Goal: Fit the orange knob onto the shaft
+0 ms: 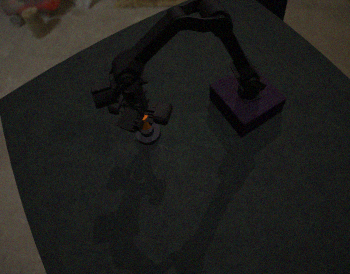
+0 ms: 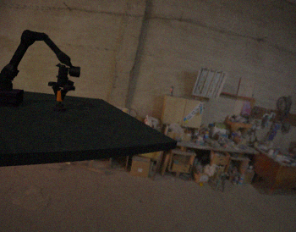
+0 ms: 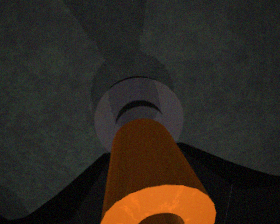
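Gripper fingers (image 1: pixel 144 116) (image 2: pixel 60 90), dark and angular, are clamped on the tapered orange knob (image 1: pixel 146 125) (image 2: pixel 58 96) (image 3: pixel 145 165), which points down between them, its ring-shaped orange end nearest the camera in the wrist view. Directly below the gripper is the round grey pedestal (image 1: pixel 153 140) (image 2: pixel 60 108) (image 3: pixel 172 117), standing on the dark tabletop (image 1: pixel 272 190) (image 2: pixel 90 129) (image 3: pixel 235 60). From the wrist, the knob's far end overlaps the pedestal's middle; whether it touches or has started down the shaft, I cannot tell. Off to one side of the gripper, well apart, a purple square block (image 1: pixel 224 105) (image 2: pixel 12 96) carries the black jointed arm (image 1: pixel 159 35) (image 2: pixel 19 52), which arches over to the gripper.
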{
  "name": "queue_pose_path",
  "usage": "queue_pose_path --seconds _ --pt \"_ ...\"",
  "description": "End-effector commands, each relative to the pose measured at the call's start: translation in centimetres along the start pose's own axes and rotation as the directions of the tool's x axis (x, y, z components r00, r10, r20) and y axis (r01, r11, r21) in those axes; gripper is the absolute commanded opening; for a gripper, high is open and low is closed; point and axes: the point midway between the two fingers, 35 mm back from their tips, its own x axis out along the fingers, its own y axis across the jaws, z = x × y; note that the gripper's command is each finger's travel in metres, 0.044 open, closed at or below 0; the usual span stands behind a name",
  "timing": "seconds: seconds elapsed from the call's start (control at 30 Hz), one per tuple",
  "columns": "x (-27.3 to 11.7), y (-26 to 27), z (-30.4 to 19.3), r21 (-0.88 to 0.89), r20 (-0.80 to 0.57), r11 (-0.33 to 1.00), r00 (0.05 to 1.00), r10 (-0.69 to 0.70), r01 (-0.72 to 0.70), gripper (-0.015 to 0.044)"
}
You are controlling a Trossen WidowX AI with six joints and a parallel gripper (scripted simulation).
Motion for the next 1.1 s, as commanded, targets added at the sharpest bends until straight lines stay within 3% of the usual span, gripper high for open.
queue_pose_path --seconds 0.0,0.7,0.93,1.07 --pt "-0.1 -0.4 0.16 -0.07 0.0 0.998 1.0 -0.007 0.007 0.0" --pt "-0.17 -0.4 0.15 -0.07 0.0 0.998 1.0 -0.007 0.007 0.0" --pt "-0.09 -0.19 0.04 -0.266 0.0 0.964 1.0 -0.007 0.007 0.0" --pt "0.1 0.11 -0.13 -0.276 0.0 0.961 1.0 -0.007 0.006 0.0"
